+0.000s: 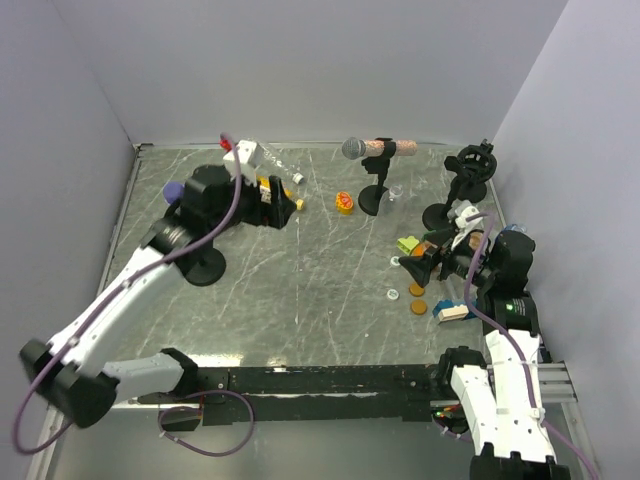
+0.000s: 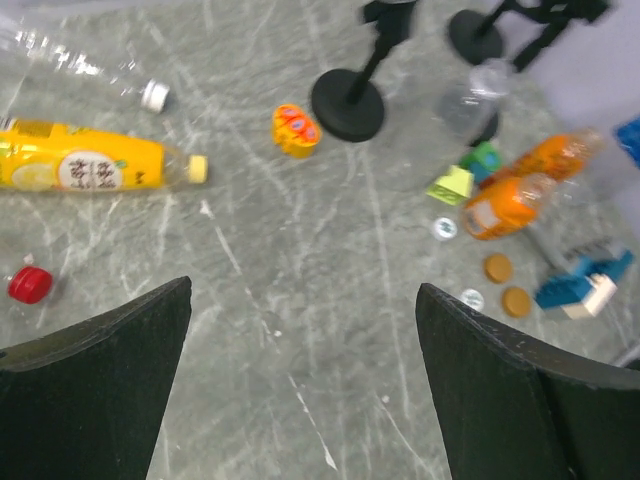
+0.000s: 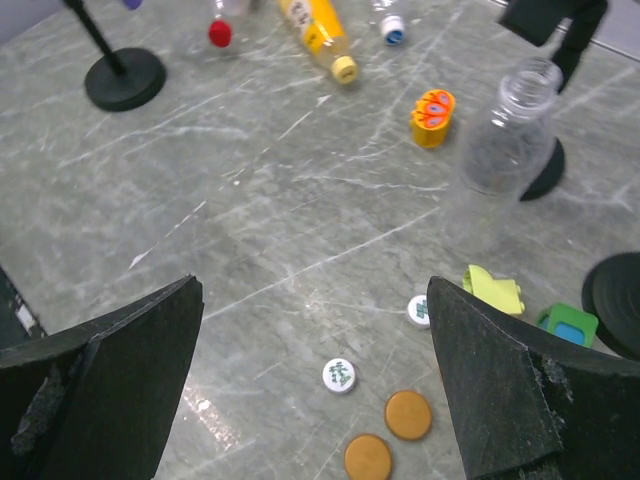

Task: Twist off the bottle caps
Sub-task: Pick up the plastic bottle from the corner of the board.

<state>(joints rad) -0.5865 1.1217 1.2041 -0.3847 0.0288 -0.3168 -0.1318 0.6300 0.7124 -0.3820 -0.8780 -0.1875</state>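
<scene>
Left claw [image 2: 303, 290] is hanging wide open and empty, the nearer arm to the yellow juice bottle [image 2: 80, 168] lying ahead-left on the tabletop [image 2: 260, 250]. Its long axis is running crosswise, pale cap [image 2: 197, 168] pointing toward the claw's midline.

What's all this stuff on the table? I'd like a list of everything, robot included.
Juice bottle: one, yellow, lying far left, capped.
Lying clear bottle: one, clear, behind the juice bottle, white cap.
Upright clear bottle: one, clear, capless, far right.
Orange bottles: two, orange, lying right, blurred.
Red cap: one, red, on another clear bottle, left.
Round toy: one, yellow-orange, centre.
White rings: two, white, near right.
Brown discs: two, brown, beside the rings.
Green blocks: two, green, right.
Blue-white block: one, near right.
Microphone: one, on a black stand, far centre.
Black stands: three more, two right and one left.
Left gripper: black, open.
Right gripper: black, open.
</scene>
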